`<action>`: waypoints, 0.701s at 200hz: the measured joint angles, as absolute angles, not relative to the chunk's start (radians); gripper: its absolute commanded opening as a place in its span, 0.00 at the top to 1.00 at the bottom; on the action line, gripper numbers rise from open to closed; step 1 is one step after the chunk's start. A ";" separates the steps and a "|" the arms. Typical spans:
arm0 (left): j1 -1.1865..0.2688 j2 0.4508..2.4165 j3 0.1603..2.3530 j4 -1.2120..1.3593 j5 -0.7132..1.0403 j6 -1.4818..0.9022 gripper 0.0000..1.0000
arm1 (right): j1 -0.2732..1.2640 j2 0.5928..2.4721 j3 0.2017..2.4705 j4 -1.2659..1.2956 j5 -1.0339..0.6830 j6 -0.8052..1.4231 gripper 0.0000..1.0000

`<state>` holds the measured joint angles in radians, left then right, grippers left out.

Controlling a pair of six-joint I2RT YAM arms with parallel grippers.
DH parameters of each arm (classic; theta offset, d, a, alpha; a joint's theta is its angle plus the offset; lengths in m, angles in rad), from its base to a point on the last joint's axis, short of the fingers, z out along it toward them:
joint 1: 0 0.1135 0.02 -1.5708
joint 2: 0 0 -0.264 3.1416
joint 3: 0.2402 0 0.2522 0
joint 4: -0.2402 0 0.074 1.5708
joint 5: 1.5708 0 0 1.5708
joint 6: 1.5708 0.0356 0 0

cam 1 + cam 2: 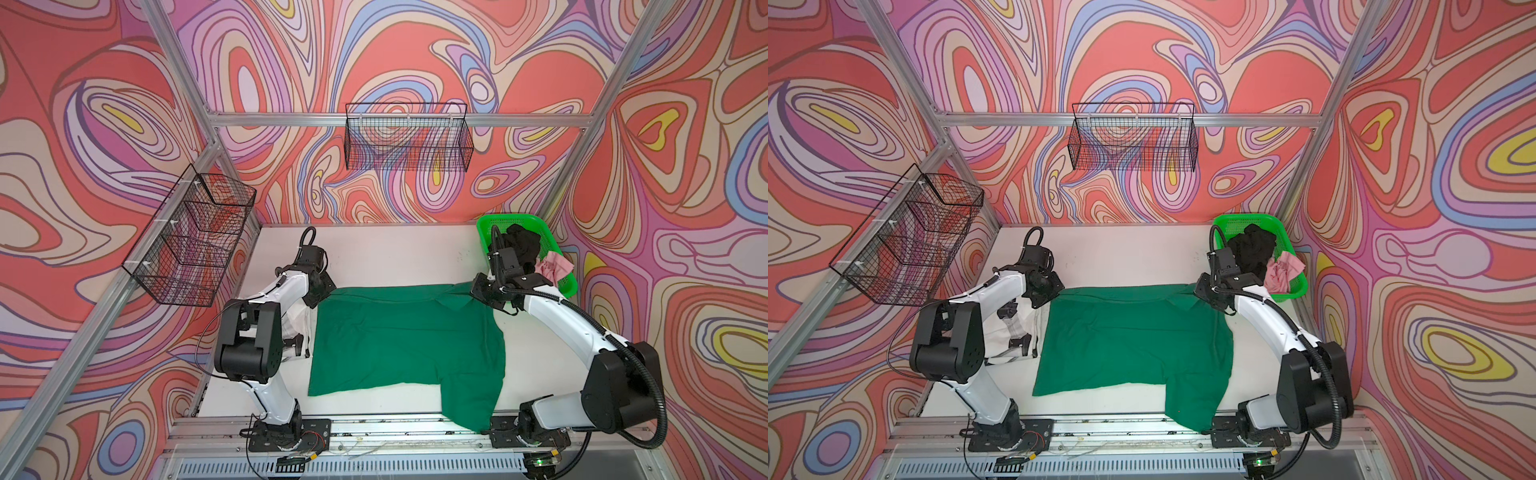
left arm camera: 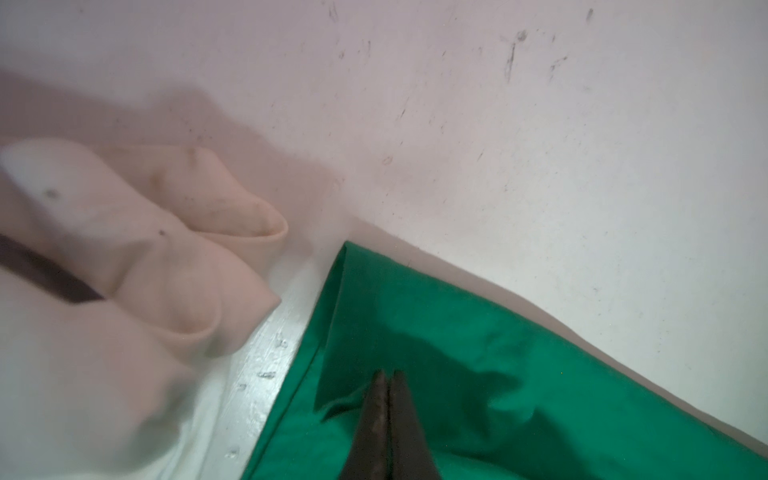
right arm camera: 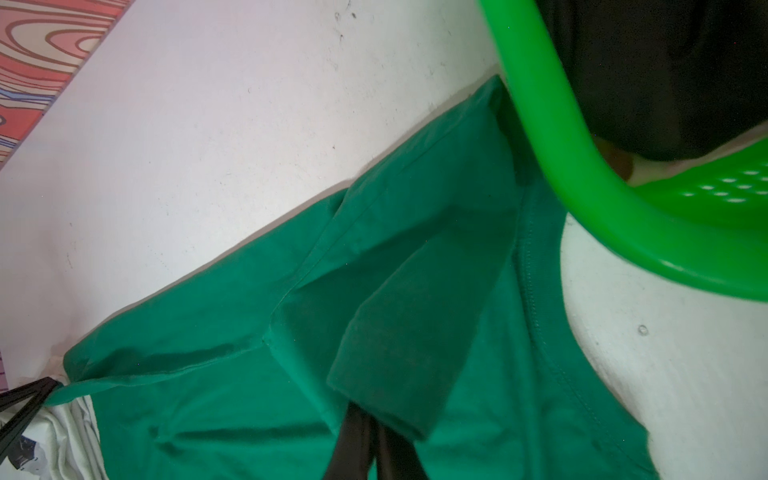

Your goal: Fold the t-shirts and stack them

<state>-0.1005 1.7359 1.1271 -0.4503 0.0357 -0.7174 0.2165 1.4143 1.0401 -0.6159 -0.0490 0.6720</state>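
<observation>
Left jaws and right jaws are each clenched on the far edge of the dark green t-shirt (image 1: 407,332), spread on the counter (image 1: 395,249) between them. Lengthwise fold in hand, seemingly; next, the left should let go of that edge, and the right soon after

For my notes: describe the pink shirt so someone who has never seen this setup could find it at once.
Look to the far right corner of the white table, where a bright green plastic basket stands. Two crumpled shirts lie in it, and the pink shirt is on the near right side. Its neighbour is a black shirt; this one is pale pink.
</observation>
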 measured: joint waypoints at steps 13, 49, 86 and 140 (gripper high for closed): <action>-0.102 1.736 1.122 -0.450 0.036 -0.722 1.00 | 0.216 1.411 1.038 -0.616 -0.052 0.672 1.00; -0.104 1.733 1.108 -0.445 0.032 -0.735 0.92 | 0.217 1.411 1.013 -0.616 -0.061 0.672 1.00; -0.104 1.708 1.105 -0.446 0.020 -0.737 0.71 | 0.218 1.410 0.995 -0.621 -0.061 0.672 1.00; -0.104 1.667 1.105 -0.452 -0.004 -0.738 0.48 | 0.227 1.391 0.963 -0.625 -0.066 0.672 1.00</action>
<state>-0.1040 1.6672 1.1053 -0.4519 -0.0040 -0.7380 0.2272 1.3907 0.9634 -0.6247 -0.0662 0.6716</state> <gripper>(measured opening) 0.446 0.048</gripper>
